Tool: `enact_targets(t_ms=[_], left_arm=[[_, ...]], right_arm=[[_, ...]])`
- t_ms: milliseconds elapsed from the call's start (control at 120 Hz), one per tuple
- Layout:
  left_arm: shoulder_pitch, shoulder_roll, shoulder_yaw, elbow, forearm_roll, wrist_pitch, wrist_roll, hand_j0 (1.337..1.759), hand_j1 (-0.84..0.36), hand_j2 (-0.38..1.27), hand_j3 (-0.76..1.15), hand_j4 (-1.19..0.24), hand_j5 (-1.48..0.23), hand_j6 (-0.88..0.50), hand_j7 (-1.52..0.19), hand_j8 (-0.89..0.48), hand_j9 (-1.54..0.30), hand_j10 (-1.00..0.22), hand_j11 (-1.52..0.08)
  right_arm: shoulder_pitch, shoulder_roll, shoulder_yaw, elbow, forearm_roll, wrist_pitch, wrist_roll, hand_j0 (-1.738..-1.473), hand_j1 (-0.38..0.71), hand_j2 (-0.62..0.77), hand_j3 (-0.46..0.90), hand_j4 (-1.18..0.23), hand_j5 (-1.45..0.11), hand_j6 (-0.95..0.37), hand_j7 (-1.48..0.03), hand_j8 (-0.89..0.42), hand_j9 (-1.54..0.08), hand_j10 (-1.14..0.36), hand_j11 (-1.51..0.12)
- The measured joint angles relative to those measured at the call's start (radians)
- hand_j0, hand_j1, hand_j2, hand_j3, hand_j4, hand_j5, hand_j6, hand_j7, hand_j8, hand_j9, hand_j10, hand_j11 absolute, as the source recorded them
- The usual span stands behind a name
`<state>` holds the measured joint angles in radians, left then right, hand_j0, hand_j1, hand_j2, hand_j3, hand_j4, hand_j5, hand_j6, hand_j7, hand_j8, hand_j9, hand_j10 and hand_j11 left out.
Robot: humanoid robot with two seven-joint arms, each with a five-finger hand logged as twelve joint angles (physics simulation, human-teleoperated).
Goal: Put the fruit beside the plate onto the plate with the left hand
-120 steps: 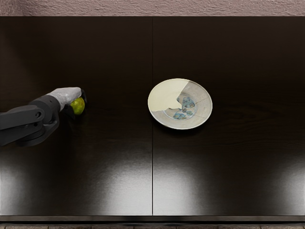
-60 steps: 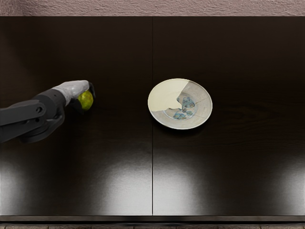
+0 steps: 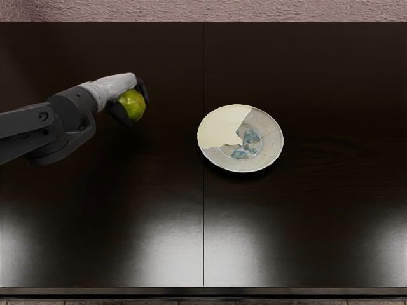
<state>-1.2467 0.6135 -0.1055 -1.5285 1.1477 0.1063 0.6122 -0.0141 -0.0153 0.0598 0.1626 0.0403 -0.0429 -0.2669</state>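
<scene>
A dark, glossy table [image 3: 127, 222] was seen from above at a slant, with a thin seam [image 3: 203, 222] running down its middle and soft patches of reflected light lying across its near half. A strip of rough pinkish wall [image 3: 203, 9] was shown along the top edge.

The robot's dark grey left arm [image 3: 38, 130] was extended in from the left edge of the picture and angled up toward the middle. At its end, the left hand [image 3: 117, 92], pale grey across the back with dark fingers [image 3: 141, 89], was closed around a small round yellow-green fruit [image 3: 131, 104]. The fingers were curled over the fruit's top and far side, so that only its lower front face was left showing. The fruit was held in the left half of the table, toward the back. Whether it was lifted clear of the surface could not be told.

A shallow round plate [image 3: 240, 138] was placed just right of the seam, near the table's centre. Its upper left part was coloured cream, the remainder grey-white, and blue markings were painted in its well. The fruit was held to the left of the plate and slightly farther back, well apart from its rim.
</scene>
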Motion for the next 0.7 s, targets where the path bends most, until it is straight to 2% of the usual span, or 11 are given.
enact_targets(t_ms=[217,308,408,700], left_arm=[[-0.088,-0.015,-0.008,-0.005,-0.082,-0.022,0.0,1.649,-0.24,0.16,0.0,-0.51,-0.87,-0.21,-0.83,-0.13,-0.82,-0.28,-0.83],[-0.116,-0.056,-0.007,-0.004,-0.113,-0.034,0.0,1.649,-0.26,0.2,0.0,-0.53,-0.87,-0.2,-0.83,-0.13,-0.82,-0.27,-0.83],[-0.141,-0.072,-0.006,0.0,-0.134,-0.043,0.0,1.649,-0.23,0.15,0.0,-0.54,-0.86,-0.22,-0.83,-0.15,-0.82,-0.29,-0.82],[-0.201,-0.257,0.001,0.067,-0.154,-0.049,0.0,1.65,-0.2,0.13,0.0,-0.56,-0.86,-0.24,-0.82,-0.16,-0.82,-0.31,-0.83]], right_arm=[[-0.001,0.0,0.0,0.0,0.0,0.0,0.0,-1.658,-0.31,-0.01,0.0,-0.03,-0.04,-0.03,-0.04,-0.03,-0.04,-0.03,-0.04],[-0.001,0.001,0.0,0.0,0.0,0.0,-0.001,-1.658,-0.31,-0.01,0.0,-0.03,-0.04,-0.03,-0.04,-0.03,-0.04,-0.03,-0.04],[-0.001,0.003,0.0,0.0,0.0,0.0,-0.001,-1.658,-0.31,-0.01,0.0,-0.03,-0.04,-0.03,-0.04,-0.03,-0.04,-0.03,-0.04],[-0.002,0.001,0.0,0.0,0.001,0.0,0.0,-1.658,-0.31,-0.01,0.0,-0.03,-0.04,-0.03,-0.04,-0.03,-0.04,-0.03,-0.04]])
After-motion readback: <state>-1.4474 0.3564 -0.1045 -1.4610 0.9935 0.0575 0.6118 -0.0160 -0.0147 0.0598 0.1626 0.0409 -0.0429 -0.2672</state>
